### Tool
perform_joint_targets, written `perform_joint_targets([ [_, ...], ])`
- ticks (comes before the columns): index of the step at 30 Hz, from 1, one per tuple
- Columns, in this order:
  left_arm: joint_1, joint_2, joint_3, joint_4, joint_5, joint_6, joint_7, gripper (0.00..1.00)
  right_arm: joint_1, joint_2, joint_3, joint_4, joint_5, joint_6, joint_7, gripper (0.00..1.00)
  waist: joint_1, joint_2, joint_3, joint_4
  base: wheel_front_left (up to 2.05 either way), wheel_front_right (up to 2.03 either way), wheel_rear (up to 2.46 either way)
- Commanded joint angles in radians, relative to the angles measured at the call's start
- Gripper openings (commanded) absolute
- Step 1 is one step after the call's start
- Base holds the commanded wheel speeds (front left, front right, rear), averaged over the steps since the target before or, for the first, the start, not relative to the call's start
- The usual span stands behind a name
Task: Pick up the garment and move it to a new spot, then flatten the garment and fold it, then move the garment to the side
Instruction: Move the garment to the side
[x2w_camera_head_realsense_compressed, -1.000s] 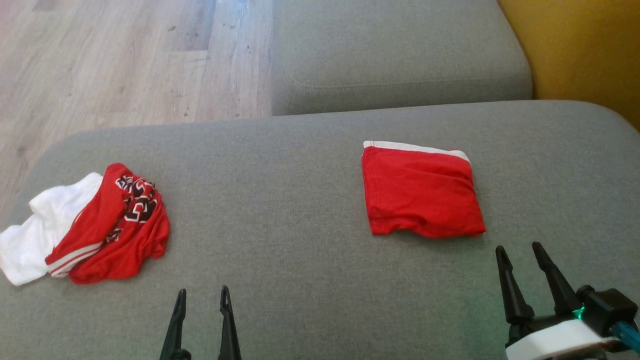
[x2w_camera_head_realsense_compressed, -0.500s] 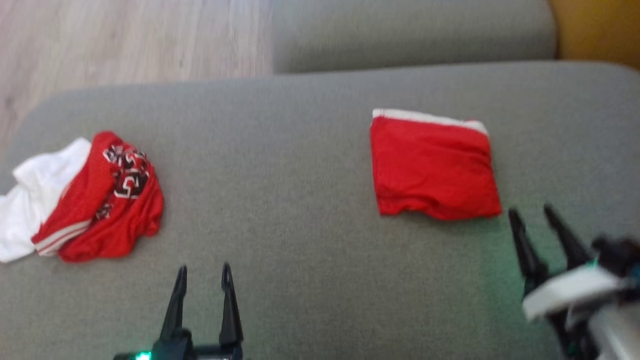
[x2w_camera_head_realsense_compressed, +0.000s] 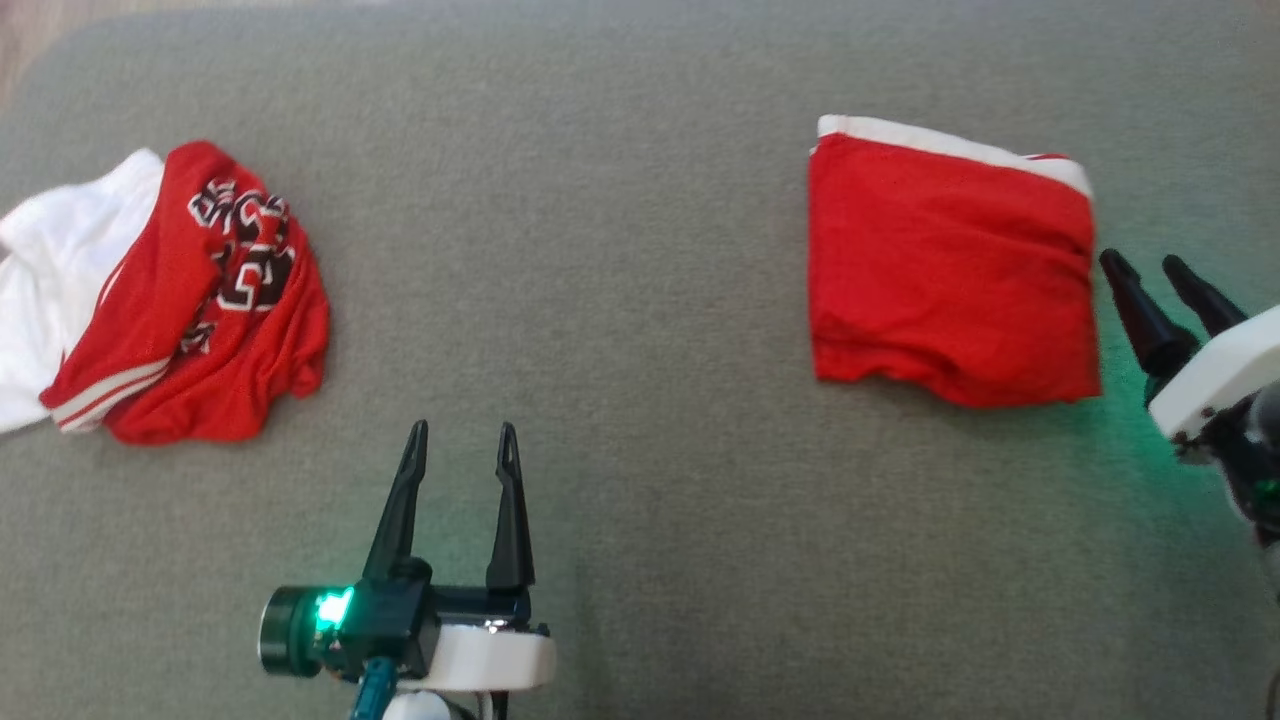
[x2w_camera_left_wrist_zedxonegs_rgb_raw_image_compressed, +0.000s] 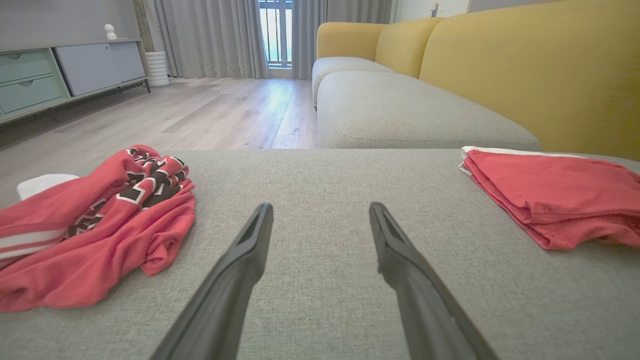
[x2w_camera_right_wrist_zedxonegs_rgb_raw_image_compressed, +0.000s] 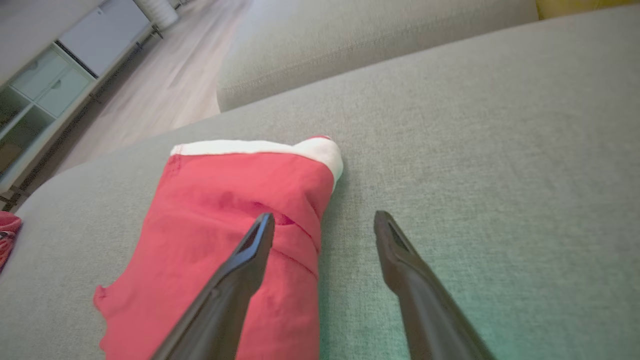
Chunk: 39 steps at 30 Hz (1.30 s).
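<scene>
- Garment (x2w_camera_head_realsense_compressed: 950, 270): red with a white band along its far edge, folded into a flat rectangle; it lies on the right half of the grey cushion (x2w_camera_head_realsense_compressed: 640, 560), with nothing gripping it.
- Left gripper (x2w_camera_head_realsense_compressed: 463, 428): nearest, low over the cushion's near middle; forearm level, its two dark fingers pointing straight across the cushion towards the far edge; jaws spread wide and empty, bare cushion fabric between them; a green light glows on the wrist.
- Right gripper (x2w_camera_head_realsense_compressed: 1140, 260): at the cushion's right end, tilted down and angled inward; jaws released, clasping nothing; in the right wrist view one finger hangs over the garment's right-hand edge and the other over bare cushion; whether a tip touches the cloth I cannot tell.
- Crumpled jersey (x2w_camera_head_realsense_compressed: 200, 320): red with black-and-white lettering and a striped hem, bunched at the cushion's left end; a white cloth (x2w_camera_head_realsense_compressed: 50, 260) lies against its outer side, partly tucked under it.
- Count on the cushion: two grippers; three pieces of clothing, two red and one white.
- Beyond the cushion's far edge: a second grey seat (x2w_camera_left_wrist_zedxonegs_rgb_raw_image_compressed: 400, 110) with a yellow backrest (x2w_camera_left_wrist_zedxonegs_rgb_raw_image_compressed: 525, 60); a wooden floor (x2w_camera_left_wrist_zedxonegs_rgb_raw_image_compressed: 200, 110); one low cabinet (x2w_camera_left_wrist_zedxonegs_rgb_raw_image_compressed: 50, 70).
</scene>
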<state>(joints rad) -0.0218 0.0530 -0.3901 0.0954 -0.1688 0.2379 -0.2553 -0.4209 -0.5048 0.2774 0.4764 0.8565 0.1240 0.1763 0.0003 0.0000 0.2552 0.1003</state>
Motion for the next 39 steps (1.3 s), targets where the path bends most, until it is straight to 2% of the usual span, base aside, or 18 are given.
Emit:
perform_joint_targets([
  [1,-0.028,-0.003,0.02,-0.023,-0.006,0.008,-0.006,1.0,-0.025,-0.034,0.006,-0.019,0.016,0.007,0.016,1.0,-0.0003,0.0,0.022,0.019,0.0,0.0,0.0],
  [8,-0.054,-0.003,0.0,-0.02,-0.018,0.022,-0.006,1.0,-0.048,-0.044,0.044,0.021,0.069,0.007,0.084,1.0,-0.0003,0.0,0.048,0.03,0.0,0.0,0.0],
  [9,-0.057,-0.003,-0.002,-0.02,-0.019,0.024,-0.006,1.0,-0.051,-0.043,0.05,0.025,0.077,0.007,0.089,0.89,-0.0003,0.0,0.053,0.03,0.0,0.0,0.0],
  [10,-0.057,-0.003,-0.002,-0.02,-0.019,0.024,-0.006,1.0,-0.051,-0.043,0.05,0.025,0.077,0.007,0.089,0.89,-0.0003,0.0,0.053,0.03,0.0,0.0,0.0],
  [11,-0.061,-0.003,-0.004,-0.02,-0.02,0.025,-0.006,1.0,-0.053,-0.043,0.056,0.028,0.083,0.007,0.094,0.73,-0.0003,0.0,0.057,0.03,0.0,0.0,0.0],
  [13,-0.068,-0.003,-0.007,-0.019,-0.022,0.026,-0.006,1.0,-0.054,-0.045,0.072,0.029,0.095,0.007,0.102,0.0,-0.0003,0.0,0.062,0.031,0.0,0.0,0.0],
  [19,-0.079,-0.003,0.003,-0.019,-0.019,0.03,-0.006,1.0,-0.064,-0.089,0.097,0.009,0.101,0.007,0.063,0.0,-0.0003,0.0,0.075,0.004,0.0,0.0,0.0],
  [30,-0.148,-0.003,0.026,-0.021,0.034,-0.005,-0.006,1.0,-0.128,-0.299,0.086,0.014,0.012,0.007,-0.002,0.0,-0.0003,0.0,0.2,-0.126,0.0,0.0,0.0],
  [39,-0.235,0.003,0.052,-0.019,0.076,-0.033,-0.006,1.0,-0.214,-0.395,0.033,0.084,-0.05,0.007,-0.071,0.0,-0.0003,0.0,0.314,-0.177,0.0,0.0,0.0],
])
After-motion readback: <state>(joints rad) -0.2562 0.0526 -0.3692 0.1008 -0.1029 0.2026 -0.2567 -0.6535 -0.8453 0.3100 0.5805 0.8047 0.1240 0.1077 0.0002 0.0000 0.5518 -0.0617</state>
